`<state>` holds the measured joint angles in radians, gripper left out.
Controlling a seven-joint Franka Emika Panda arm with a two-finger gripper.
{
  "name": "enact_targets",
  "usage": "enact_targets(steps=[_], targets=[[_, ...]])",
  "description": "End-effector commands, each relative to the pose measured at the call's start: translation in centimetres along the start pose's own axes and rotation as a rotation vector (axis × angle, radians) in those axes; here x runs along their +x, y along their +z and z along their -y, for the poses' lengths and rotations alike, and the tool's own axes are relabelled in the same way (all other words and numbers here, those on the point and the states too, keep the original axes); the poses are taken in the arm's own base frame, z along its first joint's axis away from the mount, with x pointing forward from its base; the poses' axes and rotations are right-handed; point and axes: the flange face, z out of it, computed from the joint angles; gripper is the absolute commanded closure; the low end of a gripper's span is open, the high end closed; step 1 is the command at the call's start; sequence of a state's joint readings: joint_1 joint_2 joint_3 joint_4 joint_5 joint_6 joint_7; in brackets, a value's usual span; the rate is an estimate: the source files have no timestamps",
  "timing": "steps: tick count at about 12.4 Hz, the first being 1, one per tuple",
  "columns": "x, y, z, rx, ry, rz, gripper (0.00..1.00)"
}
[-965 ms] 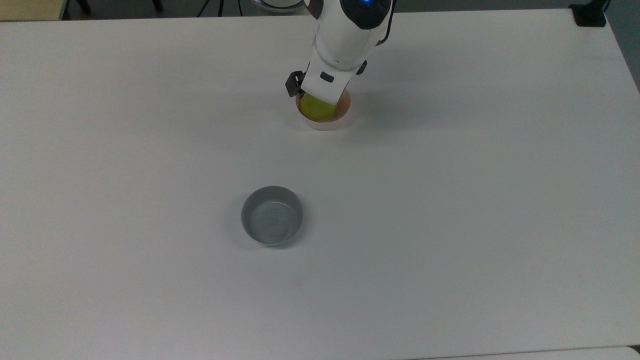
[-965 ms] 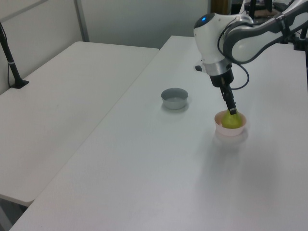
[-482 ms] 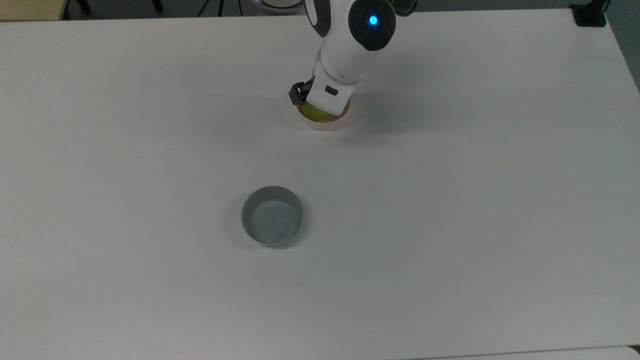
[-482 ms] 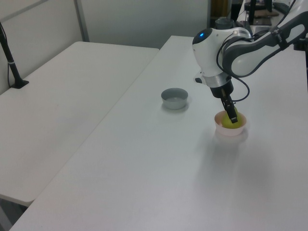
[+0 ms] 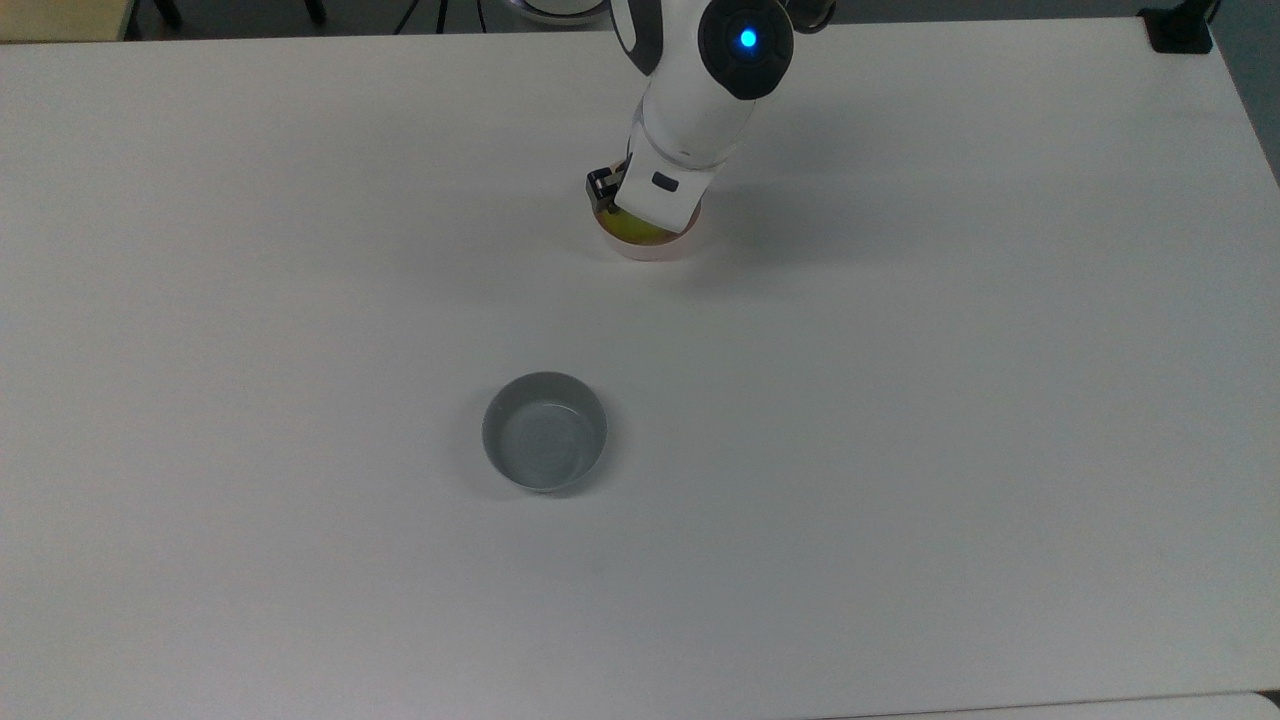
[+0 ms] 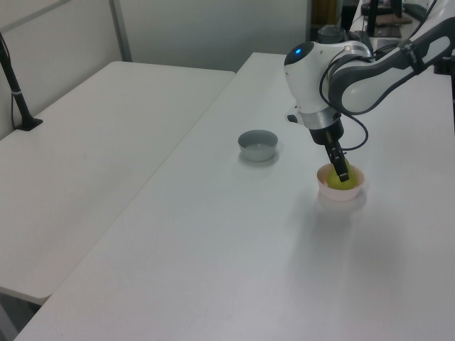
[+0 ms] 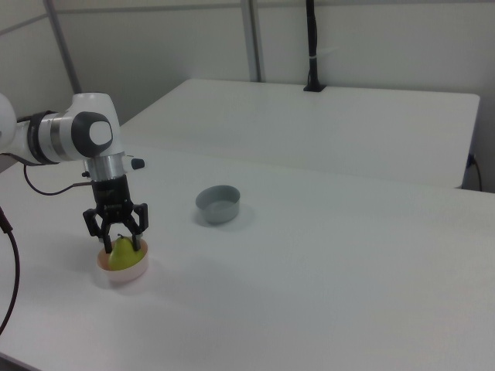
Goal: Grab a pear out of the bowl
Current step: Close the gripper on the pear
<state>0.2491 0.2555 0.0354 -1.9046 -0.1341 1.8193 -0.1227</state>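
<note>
Bright, even overhead light; soft faint shadows on the table point(image 5: 900, 400); mild blur.

White table point(image 6: 213, 234); second white table point(image 6: 85, 135) adjacent w/ clamped black pole point(image 6: 14, 85); pale partition walls point(image 7: 371, 39).

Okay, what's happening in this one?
A single robot arm is reaching down into the pink bowl to take the pear that sits in it. The gripper is lowered over the fruit, its jaws open and spread to either side of the pear, which rests in the bowl, not yet lifted. A grey-blue bowl stands apart on the white table, untouched.
</note>
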Motion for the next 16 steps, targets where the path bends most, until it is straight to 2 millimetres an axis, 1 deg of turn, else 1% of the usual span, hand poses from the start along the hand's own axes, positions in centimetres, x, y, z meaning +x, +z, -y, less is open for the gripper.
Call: enact_targets(steps=[1,4,5,7,9,11,12,14,15,16], targets=[[0.1,1.1,0.2,-0.016,0.008,-0.004,0.5],[-0.1,0.8,0.3,-0.016,0.008,0.001,0.63],[-0.1,0.6,0.3,-0.017,0.007,-0.001,0.66],[-0.3,0.4,0.3,-0.016,0.008,0.009,0.69],[-0.7,-0.1,0.4,-0.015,0.01,0.019,0.71],[-1.3,-1.0,0.3,-0.016,0.012,0.018,0.73],[-1.4,-1.6,0.3,-0.016,0.015,0.012,0.75],[-1.5,-2.1,0.2,-0.015,0.017,0.022,0.77],[-1.5,-2.2,0.3,-0.016,0.016,0.02,0.8],[-1.5,-2.3,0.1,-0.015,0.019,0.019,0.8]])
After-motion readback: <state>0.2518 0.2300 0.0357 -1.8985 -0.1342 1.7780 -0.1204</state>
